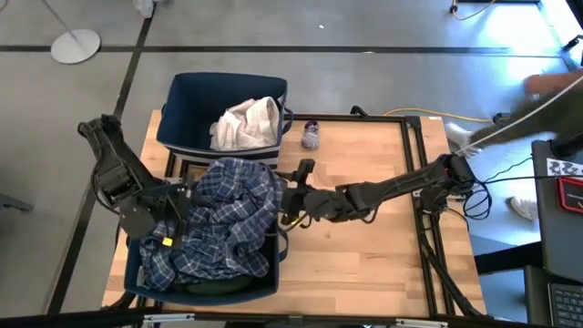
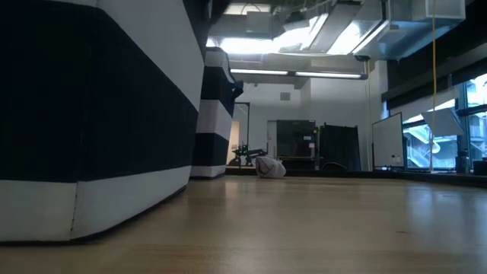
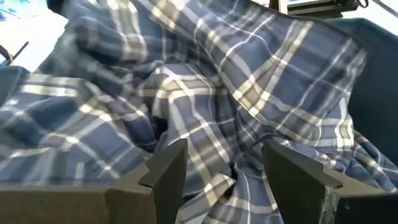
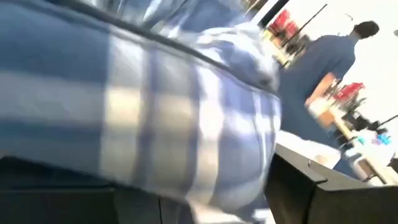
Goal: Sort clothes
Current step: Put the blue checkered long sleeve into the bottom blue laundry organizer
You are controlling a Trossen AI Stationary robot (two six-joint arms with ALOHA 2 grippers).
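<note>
Wooden table (image 1: 364, 246) carries two navy bins. Near bin (image 1: 264, 284) heaped with blue plaid garment (image 1: 223, 228), spilling over rim. Far bin (image 1: 196, 96) holds white garment (image 1: 246, 123). Small sock (image 1: 311, 136) lies on table beside far bin. Left gripper (image 3: 224, 171) hovers over plaid, fingers (image 3: 168, 168) spread, cloth just beyond tips. Right gripper (image 1: 290, 202) at plaid's edge, cloth pressed against it; cannot tell its finger state.

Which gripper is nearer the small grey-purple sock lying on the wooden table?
Right. The right gripper is at the blue plaid shirt's edge, nearer the small grey-purple sock. The left gripper sits over the near navy fabric bin, farther off.
</note>
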